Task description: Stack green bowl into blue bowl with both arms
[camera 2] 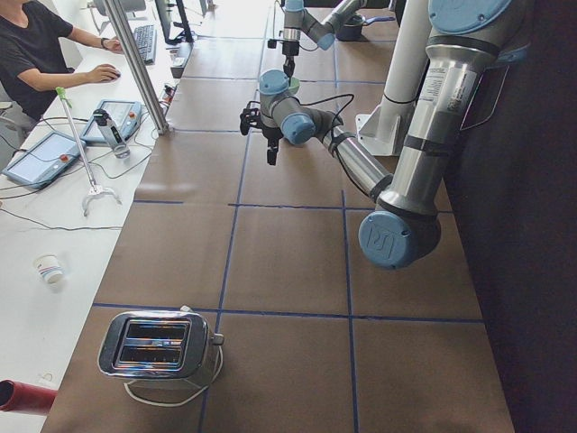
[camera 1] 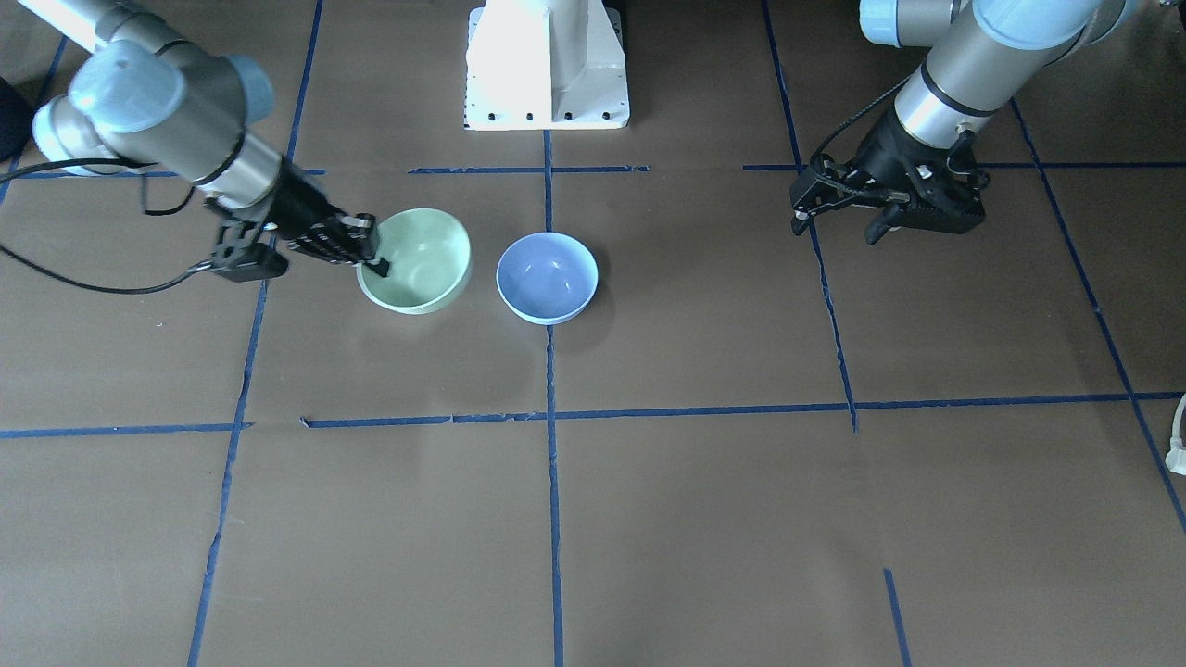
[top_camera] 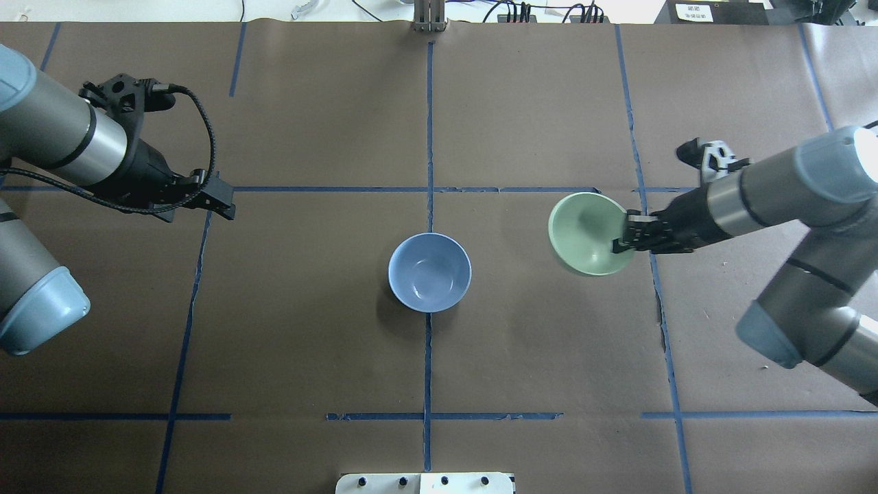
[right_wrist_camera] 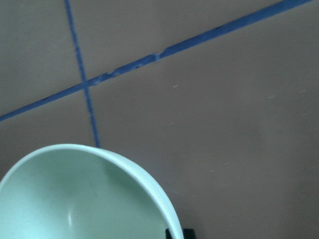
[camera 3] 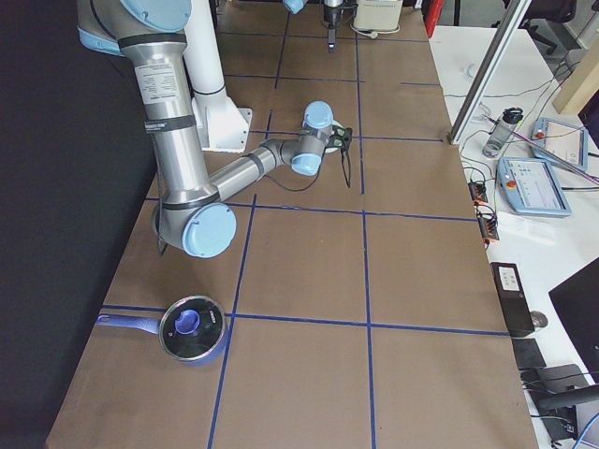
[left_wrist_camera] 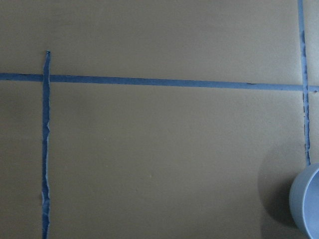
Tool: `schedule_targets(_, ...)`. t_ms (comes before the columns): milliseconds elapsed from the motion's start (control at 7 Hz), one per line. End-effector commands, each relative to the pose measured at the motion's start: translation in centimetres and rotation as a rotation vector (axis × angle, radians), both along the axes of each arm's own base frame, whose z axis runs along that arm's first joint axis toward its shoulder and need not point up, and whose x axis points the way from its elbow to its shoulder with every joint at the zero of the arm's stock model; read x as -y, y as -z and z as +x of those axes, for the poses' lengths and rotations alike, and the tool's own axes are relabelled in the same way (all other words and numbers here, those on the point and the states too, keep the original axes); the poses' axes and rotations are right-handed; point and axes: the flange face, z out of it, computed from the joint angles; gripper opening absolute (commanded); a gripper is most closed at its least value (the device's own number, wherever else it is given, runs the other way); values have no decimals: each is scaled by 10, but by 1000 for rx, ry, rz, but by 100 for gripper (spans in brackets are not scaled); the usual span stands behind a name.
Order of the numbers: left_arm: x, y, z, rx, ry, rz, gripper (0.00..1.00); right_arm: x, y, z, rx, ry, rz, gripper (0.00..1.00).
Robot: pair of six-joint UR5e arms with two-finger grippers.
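The green bowl (top_camera: 583, 230) hangs tilted from my right gripper (top_camera: 619, 243), which is shut on its rim, one finger inside the bowl. The bowl seems to be held a little above the table, to the right of the blue bowl (top_camera: 430, 272). In the front view the green bowl (camera 1: 422, 259) is close beside the blue bowl (camera 1: 547, 276), with the right gripper (camera 1: 375, 266) on its rim. The right wrist view shows the green bowl's rim (right_wrist_camera: 75, 199). My left gripper (top_camera: 223, 202) is empty and hovers far to the left; its fingertips look apart in the front view (camera 1: 837, 230). The blue bowl's edge (left_wrist_camera: 306, 204) shows in the left wrist view.
The white pedestal base (camera 1: 547, 65) stands at the robot's side of the table. A toaster (camera 2: 158, 343) sits at the table's left end and a lidded pan (camera 3: 192, 327) at its right end. An operator (camera 2: 36, 54) sits at a side desk.
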Motion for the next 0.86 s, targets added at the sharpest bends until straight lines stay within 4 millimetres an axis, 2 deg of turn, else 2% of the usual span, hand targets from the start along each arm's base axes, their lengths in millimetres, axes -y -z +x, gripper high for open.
schedule_targets(0, 1, -6, -7, 7, -7, 10, 100, -11, 82, -55, -14, -50, -57, 0)
schedule_targets(143, 1, -6, -7, 7, -7, 10, 100, -18, 73, -66, -40, -66, -54, 0)
schedule_targets(286, 0, -6, -7, 7, -7, 10, 100, -14, 62, -79, -68, -67, -66, 0)
schedule_targets(714, 0, -5, -7, 5, -6, 12, 100, -25, 45, -106, -113, -78, -59, 0)
